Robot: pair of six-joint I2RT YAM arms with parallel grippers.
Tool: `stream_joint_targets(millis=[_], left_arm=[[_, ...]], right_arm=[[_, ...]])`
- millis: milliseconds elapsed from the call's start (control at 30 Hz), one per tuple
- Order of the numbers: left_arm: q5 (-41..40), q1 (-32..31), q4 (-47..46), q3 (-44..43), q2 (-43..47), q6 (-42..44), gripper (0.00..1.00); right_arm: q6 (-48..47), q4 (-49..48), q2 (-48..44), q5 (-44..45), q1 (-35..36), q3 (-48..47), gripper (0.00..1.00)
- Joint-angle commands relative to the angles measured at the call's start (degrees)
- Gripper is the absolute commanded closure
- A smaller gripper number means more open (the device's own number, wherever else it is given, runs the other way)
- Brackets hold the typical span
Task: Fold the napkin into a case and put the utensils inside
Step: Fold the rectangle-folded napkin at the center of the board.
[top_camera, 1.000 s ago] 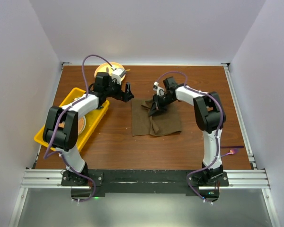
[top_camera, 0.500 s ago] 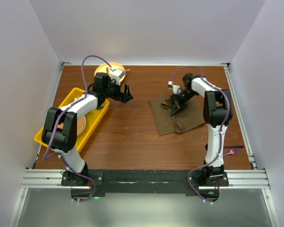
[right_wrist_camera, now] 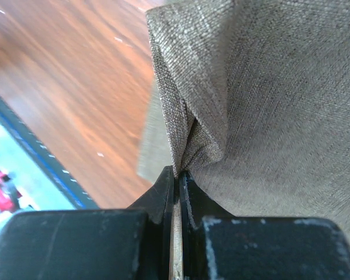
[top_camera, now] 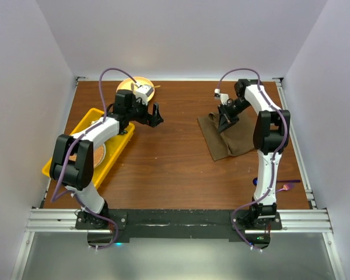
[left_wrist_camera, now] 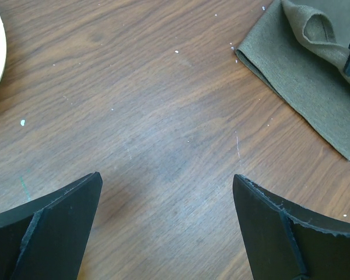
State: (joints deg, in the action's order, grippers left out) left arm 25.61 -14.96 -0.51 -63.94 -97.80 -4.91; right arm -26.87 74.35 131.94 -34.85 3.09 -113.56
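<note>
Olive napkin [top_camera: 232, 137], clamped in the right gripper's [top_camera: 224, 119] jaws, has been dragged from the counter's [top_camera: 163, 169] middle toward its right edge, so no case is formed yet; the left gripper's [top_camera: 157, 115] jaws hang apart.

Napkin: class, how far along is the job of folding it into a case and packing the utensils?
Done: little; the napkin lies rumpled, partly folded. In hand: the right gripper pinches a fold; the left gripper hangs open over bare table. Left: form the case, load utensils.
</note>
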Motion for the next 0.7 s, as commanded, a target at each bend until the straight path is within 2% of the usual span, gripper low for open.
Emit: stream_joint_targets(millis=[0, 433, 533, 667], left_arm=[[1.46, 0.55, -0.98, -0.83, 0.95, 0.69, 0.0], [1.73, 0.55, -1.07, -1.27, -0.11, 0.86, 0.0], [2.08, 0.55, -1.59, -0.66, 0.24, 0.51, 0.0], [1.99, 0.72, -1.42, 0.13, 1.2, 0.16, 0.0]], right_arm=[[7.8, -2.44, -4.59, -2.77, 1.12, 1.58, 1.0], [20.19, -19.84, -1.51, -0.13, 4.02, 12.3, 1.0], [18.45, -20.12, -0.9, -0.13, 6.13, 13.98, 1.0], [5.91, -12.84, 0.86, -1.8, 10.78, 13.45, 1.0]])
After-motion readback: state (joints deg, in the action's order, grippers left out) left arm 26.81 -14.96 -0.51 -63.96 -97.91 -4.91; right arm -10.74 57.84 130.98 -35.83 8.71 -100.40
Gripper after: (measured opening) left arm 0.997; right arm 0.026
